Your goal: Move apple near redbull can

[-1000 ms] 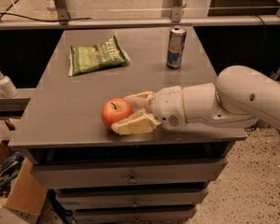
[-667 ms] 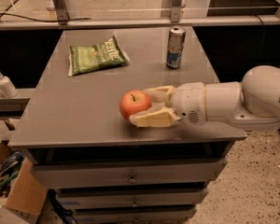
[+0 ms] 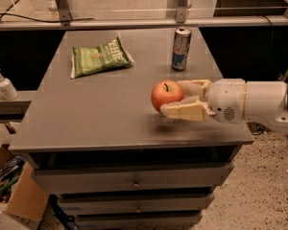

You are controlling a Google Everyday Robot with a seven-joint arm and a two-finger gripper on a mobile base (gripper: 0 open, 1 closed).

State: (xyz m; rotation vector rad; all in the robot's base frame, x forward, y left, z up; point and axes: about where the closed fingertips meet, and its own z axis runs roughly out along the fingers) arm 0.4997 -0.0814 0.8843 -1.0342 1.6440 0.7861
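Observation:
The apple (image 3: 166,95) is round and red-orange with a short dark stem. My gripper (image 3: 175,99) is shut on it, its cream fingers (image 3: 185,111) on either side, holding it slightly above the grey table (image 3: 96,109) near the front right. The arm comes in from the right. The redbull can (image 3: 181,49), slim, silver and blue, stands upright at the back right of the table, well behind the apple.
A flat green chip bag (image 3: 99,56) lies at the back left of the table. A soap dispenser (image 3: 4,84) stands on a ledge to the left. Drawers (image 3: 134,181) sit under the tabletop. A cardboard box (image 3: 19,200) is on the floor at lower left.
My gripper has carried the apple to the right and a little up, closer to the redbull can.

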